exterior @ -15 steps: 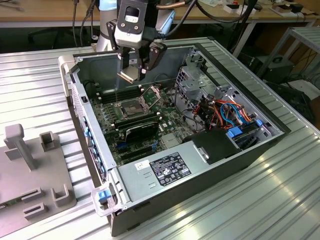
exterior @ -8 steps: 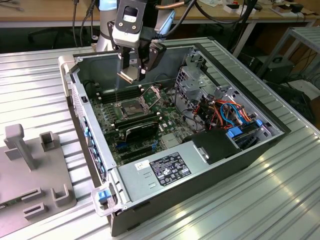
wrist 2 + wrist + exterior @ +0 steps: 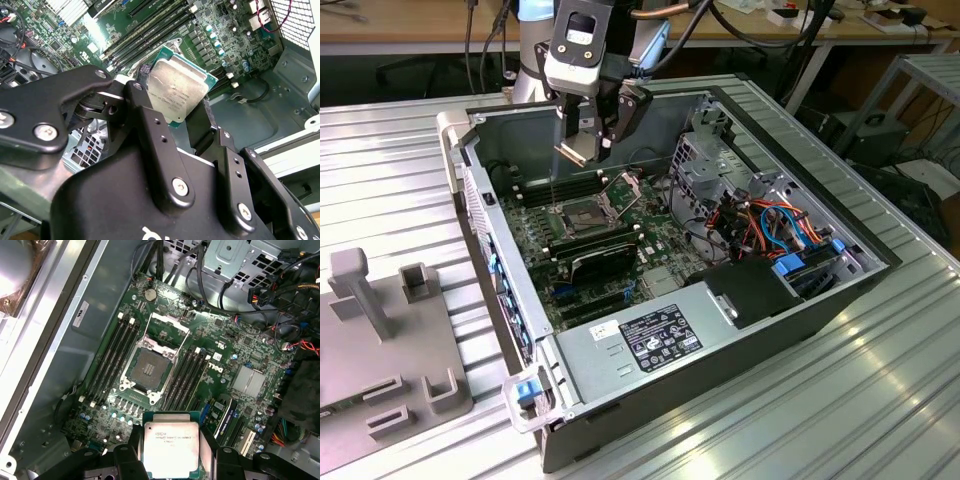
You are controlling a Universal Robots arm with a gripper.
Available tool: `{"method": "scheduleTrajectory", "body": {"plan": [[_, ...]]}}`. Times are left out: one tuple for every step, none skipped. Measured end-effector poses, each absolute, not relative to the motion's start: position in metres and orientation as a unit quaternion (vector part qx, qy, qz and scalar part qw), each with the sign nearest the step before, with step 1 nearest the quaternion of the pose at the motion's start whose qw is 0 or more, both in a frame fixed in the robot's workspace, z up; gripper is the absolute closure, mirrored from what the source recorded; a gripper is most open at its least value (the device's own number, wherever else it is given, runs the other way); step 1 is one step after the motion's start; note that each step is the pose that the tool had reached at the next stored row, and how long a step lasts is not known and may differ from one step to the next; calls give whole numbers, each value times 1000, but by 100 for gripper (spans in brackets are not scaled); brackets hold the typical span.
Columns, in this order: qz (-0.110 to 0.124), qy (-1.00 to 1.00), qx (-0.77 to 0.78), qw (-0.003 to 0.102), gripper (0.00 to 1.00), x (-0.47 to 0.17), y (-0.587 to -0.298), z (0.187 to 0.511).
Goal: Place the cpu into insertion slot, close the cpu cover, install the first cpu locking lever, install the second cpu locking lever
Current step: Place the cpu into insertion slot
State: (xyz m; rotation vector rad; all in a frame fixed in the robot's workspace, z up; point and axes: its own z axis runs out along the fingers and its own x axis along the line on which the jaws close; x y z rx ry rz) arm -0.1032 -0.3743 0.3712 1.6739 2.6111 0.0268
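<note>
insertion slot (image 3: 148, 369) unobstructed, cpu cover (image 3: 169, 320) raised

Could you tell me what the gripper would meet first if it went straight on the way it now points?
Probably the green motherboard at or near the open insertion slot, with the cpu the gripper holds touching first. The cpu cover stands raised, and nothing lies between, though depth is unclear.

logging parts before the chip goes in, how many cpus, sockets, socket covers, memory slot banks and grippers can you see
cpu: 1, held in the jaws
insertion slot: 1, empty
cpu cover: 1, raised open
memory slot banks: 2, one on each side of the slot
gripper: 1
total: 6
</note>
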Motion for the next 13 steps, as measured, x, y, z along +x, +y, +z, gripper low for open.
{"method": "scheduleTrajectory", "body": {"plan": [[9,841,540,20,45,-103,-374,371],[9,841,541,20,45,-103,-374,371],[9,839,543,20,45,-103,-374,371],[9,837,547,20,45,-103,-374,371],[8,830,558,20,45,-103,-374,370],[8,825,564,20,45,-103,-374,369],[8,822,569,20,45,-103,-374,368],[8,817,576,20,45,-102,-374,365],[7,815,579,20,45,-100,-373,363],[7,813,581,20,45,-98,-373,361],[6,811,585,19,45,-95,-372,358],[6,809,587,18,45,-90,-372,355],[6,809,588,18,45,-89,-371,353]]}}
